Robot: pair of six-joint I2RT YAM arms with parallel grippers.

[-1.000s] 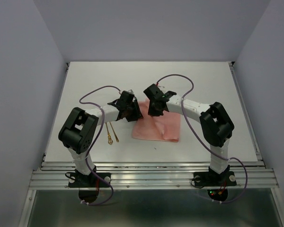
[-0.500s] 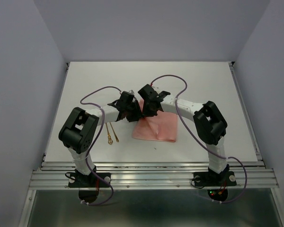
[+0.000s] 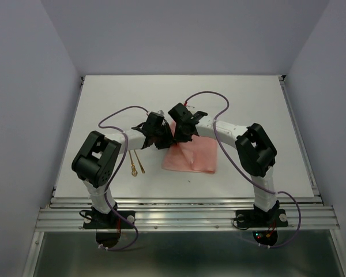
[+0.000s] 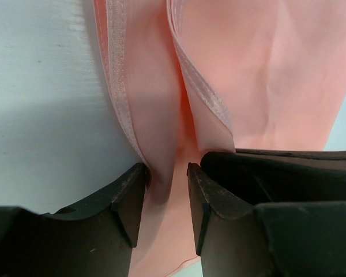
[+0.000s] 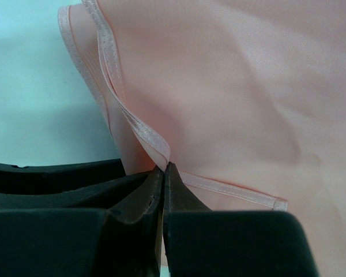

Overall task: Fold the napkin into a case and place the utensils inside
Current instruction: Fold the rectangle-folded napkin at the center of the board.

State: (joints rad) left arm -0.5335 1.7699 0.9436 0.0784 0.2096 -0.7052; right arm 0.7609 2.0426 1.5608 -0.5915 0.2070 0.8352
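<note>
The salmon-pink napkin (image 3: 193,156) lies folded on the white table (image 3: 104,104), its far left corner under both grippers. My right gripper (image 3: 177,134) is shut on a raised fold of the napkin's hemmed edge (image 5: 139,130), its tips (image 5: 163,167) pressed together. My left gripper (image 3: 163,138) sits right beside it, its jaws (image 4: 167,170) a little apart and straddling a strip of the napkin (image 4: 155,104) next to the table. The two gold utensils (image 3: 136,163) lie side by side on the table, left of the napkin and under the left arm.
The right gripper's black finger (image 4: 277,167) crowds the left wrist view, and the left gripper's finger (image 5: 57,173) shows in the right wrist view. Grey walls enclose the table on three sides. A metal rail (image 3: 184,214) runs along the near edge.
The right gripper has moved left toward the left gripper, drawing the napkin's far edge with it; the napkin looks narrower. Little has changed over the last half second.
</note>
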